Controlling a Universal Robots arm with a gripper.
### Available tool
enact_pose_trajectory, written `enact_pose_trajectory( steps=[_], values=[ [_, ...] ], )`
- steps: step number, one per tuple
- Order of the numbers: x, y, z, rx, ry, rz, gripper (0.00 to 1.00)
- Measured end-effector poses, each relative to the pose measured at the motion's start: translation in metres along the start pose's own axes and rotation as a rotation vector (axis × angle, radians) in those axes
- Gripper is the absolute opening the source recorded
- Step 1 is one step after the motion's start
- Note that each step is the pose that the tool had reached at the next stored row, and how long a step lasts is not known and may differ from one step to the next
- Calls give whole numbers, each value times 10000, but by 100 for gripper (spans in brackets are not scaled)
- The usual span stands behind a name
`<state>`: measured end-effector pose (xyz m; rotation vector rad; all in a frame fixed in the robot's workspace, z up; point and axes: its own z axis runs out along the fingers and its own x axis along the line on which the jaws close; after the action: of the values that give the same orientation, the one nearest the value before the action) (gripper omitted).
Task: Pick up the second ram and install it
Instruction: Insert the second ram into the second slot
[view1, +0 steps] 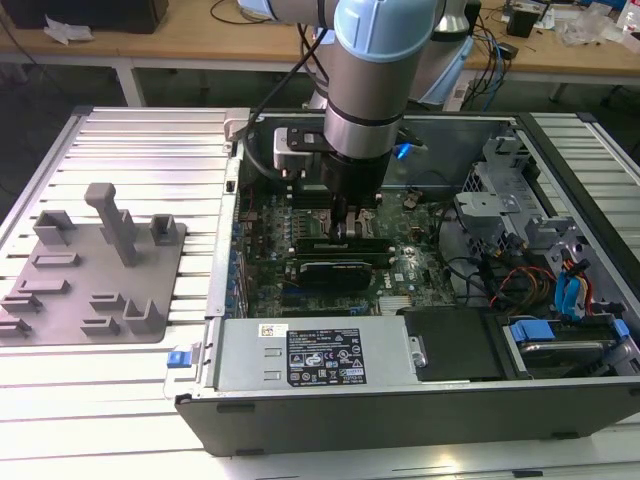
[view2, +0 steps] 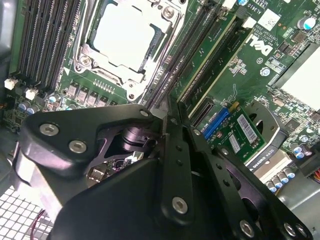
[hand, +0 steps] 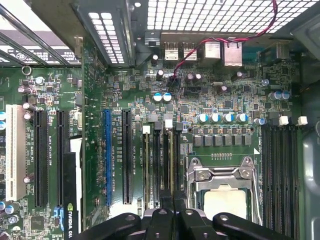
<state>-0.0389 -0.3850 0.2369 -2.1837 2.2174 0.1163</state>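
The second ram (view2: 172, 107) stands on edge in a long black slot beside the silver processor (view2: 126, 36), directly under the gripper (view2: 167, 117), whose two black fingers (view2: 175, 150) are pressed together over the stick's top edge. In the exterior view, the gripper (view1: 345, 232) reaches straight down into the open computer case (view1: 400, 400), with the grey fixture plate (view1: 90, 270) well off to its side.

The hand (view2: 167, 117) hides whatever sits between its fingertips; the processor (hand: 225, 202) is partly covered.
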Motion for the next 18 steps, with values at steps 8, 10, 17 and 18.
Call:
enact_pose_trajectory(
  steps=[8,10,17,18],
  values=[
    [0,0,10,4,-2,0,9],
    [1,-1,13,4,-2,-1,9],
    [1,-5,15,4,-3,-1,9],
    [1,-5,15,4,-2,0,9]
  ],
)
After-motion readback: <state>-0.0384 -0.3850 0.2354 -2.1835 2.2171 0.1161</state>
